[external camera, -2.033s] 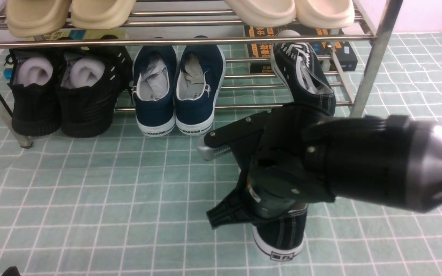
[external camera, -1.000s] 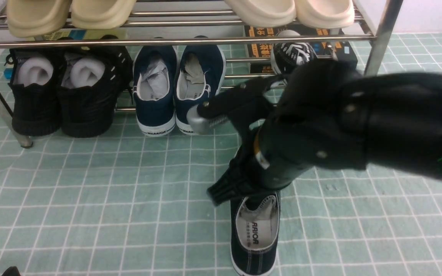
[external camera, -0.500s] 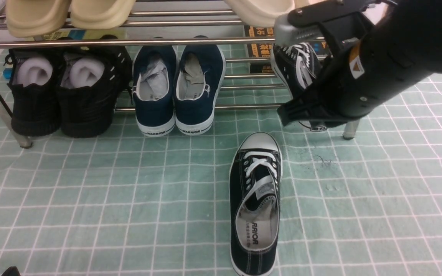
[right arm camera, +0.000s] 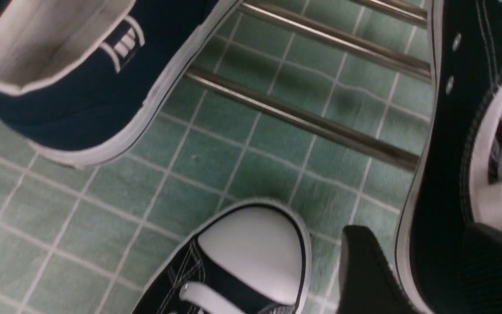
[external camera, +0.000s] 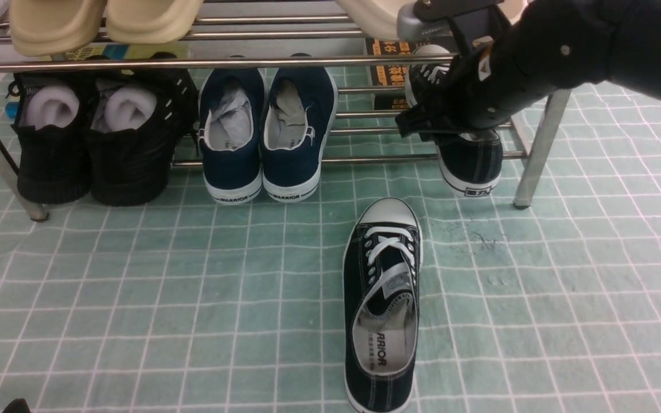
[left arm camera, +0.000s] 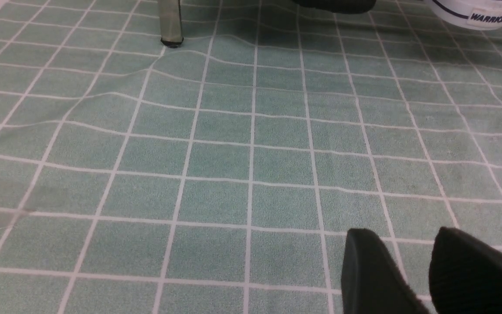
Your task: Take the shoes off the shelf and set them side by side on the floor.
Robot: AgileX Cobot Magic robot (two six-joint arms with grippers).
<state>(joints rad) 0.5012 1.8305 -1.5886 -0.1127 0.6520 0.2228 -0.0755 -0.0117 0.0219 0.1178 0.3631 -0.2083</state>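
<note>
- Green gridded floor (external camera: pixel 135 287): one black canvas sneaker (external camera: pixel 382 310) laid, toe towards shelf (external camera: pixel 250 62)
- Second sneaker (external camera: pixel 471 163): lower tier, side wall straddled by right gripper (right arm camera: pixel 416 244), jaws apart
- Next: closure needed, then placement beside first

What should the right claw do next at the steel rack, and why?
Probably close the right claw on the black canvas white-laced sneaker on the steel-tube rack: its open fingers straddle that shoe's side wall, and the matching sneaker already lies on the green grid floor.
</note>
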